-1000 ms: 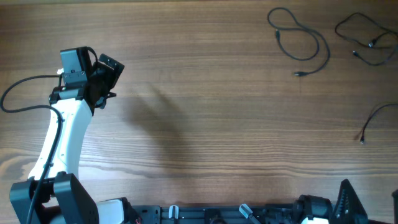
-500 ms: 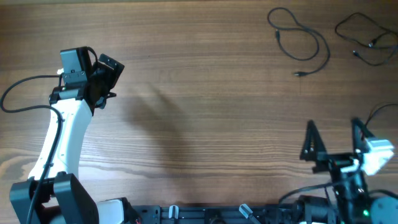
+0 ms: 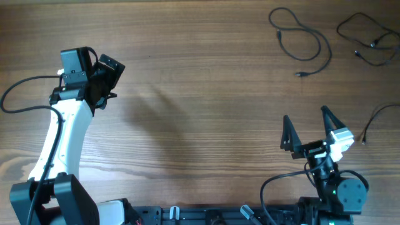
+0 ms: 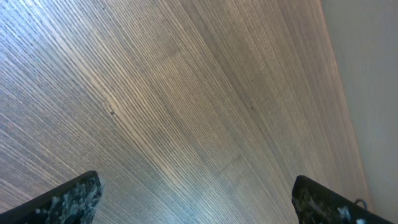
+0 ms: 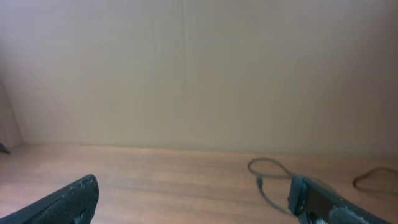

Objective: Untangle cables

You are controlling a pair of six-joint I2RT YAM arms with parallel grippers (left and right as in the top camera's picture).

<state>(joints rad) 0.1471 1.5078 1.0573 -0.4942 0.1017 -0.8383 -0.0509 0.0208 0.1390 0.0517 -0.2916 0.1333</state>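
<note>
Three separate thin black cables lie loose at the far right of the wooden table. One looped cable (image 3: 302,42) is at the top, a second (image 3: 370,40) is in the top right corner, and a third (image 3: 375,119) runs off the right edge. My right gripper (image 3: 307,127) is open and empty at the front right, left of the third cable. Its wrist view shows the looped cable (image 5: 268,172) ahead by the right finger. My left gripper (image 3: 107,76) is open and empty at the far left, over bare wood (image 4: 186,112).
The left arm's thick black cable (image 3: 19,94) loops at the left edge. The arm bases and black hardware (image 3: 206,215) line the front edge. A pale wall (image 5: 199,68) stands behind the table.
My right arm has come down from the front right edge and moved left and forward over the table, fingers open. The left arm and the cables have not moved.
</note>
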